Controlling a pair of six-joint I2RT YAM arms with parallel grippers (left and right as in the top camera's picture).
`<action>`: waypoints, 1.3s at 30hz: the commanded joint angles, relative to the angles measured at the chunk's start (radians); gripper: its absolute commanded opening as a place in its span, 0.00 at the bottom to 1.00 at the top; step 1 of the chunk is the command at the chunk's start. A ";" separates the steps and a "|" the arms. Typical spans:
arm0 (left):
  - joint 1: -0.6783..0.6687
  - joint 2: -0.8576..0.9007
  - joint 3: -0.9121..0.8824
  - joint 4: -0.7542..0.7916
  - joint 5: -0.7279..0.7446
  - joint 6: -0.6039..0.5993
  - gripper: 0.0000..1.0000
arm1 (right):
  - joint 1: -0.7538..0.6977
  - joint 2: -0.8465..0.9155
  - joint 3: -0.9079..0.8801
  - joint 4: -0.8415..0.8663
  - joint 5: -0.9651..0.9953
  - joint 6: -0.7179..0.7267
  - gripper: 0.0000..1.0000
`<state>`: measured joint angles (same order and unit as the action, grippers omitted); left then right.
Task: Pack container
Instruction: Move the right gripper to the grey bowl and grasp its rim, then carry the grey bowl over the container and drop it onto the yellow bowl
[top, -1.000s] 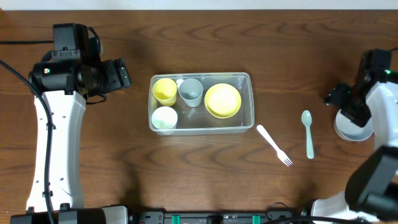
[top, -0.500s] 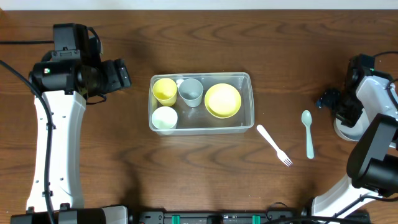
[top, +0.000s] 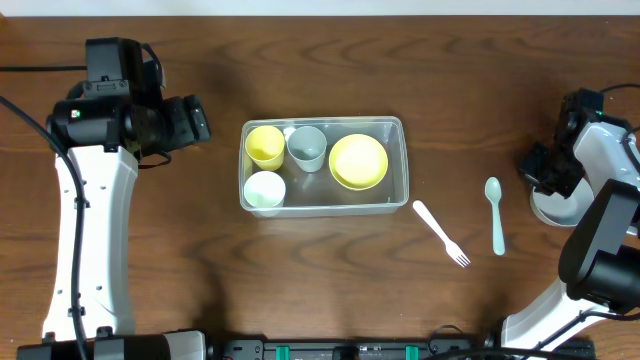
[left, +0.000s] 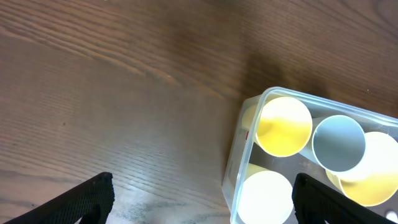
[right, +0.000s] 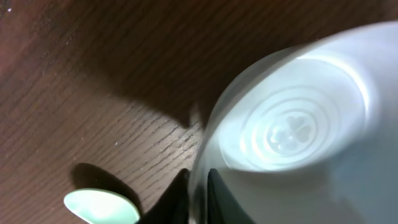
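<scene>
Mid-counter (top: 200, 260), the container (top: 398, 125): clear, rectangular, rounded at the corners, long side running left to right in the overhead view. Carries four pieces inside. Yellow cup (top: 265, 145) in the upper left corner, grey cup (top: 307, 147) just beside it on the right, white cup (top: 264, 190) below the yellow one in the lower left corner, yellow bowl (top: 358, 161) filling most of the right half. Cups all mouth-up.

To the right of it, apart from the wall, a white fork (top: 441, 233) flat on the wood, lying on a diagonal with tines toward the lower right. Near that, not touching, a pale green spoon (top: 494, 215), scoop end up the picture, handle pointing down.

At the far right edge, a white bowl (top: 556, 208), partly covered by the right arm. Right jaws closed down on its rim: in the right wrist view, dark fingertips (right: 179, 186) close together with the thin bowl wall pinched between them. Scoop of the spoon in that view's lower left corner, close by the bowl.

Left jaws spread wide, gripping nothing. Hang over bare wood near the container's left end, not touching it. In the left wrist view, black fingertips (left: 93, 196) at the two bottom corners, with the container's left end and the three cups between and beyond them.
</scene>
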<state>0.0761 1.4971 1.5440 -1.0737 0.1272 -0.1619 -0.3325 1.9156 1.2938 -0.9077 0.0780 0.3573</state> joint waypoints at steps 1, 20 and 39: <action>0.002 0.007 -0.009 -0.003 -0.008 -0.015 0.91 | -0.009 0.005 -0.002 0.000 0.004 0.004 0.03; 0.002 0.007 -0.009 -0.002 -0.008 -0.016 0.91 | 0.116 -0.192 0.137 -0.031 -0.118 -0.278 0.01; 0.002 0.007 -0.009 -0.003 -0.008 -0.016 0.91 | 0.877 -0.287 0.203 0.010 -0.146 -0.680 0.01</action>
<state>0.0761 1.4971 1.5440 -1.0737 0.1272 -0.1619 0.5129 1.5864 1.5032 -0.9077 -0.0978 -0.2871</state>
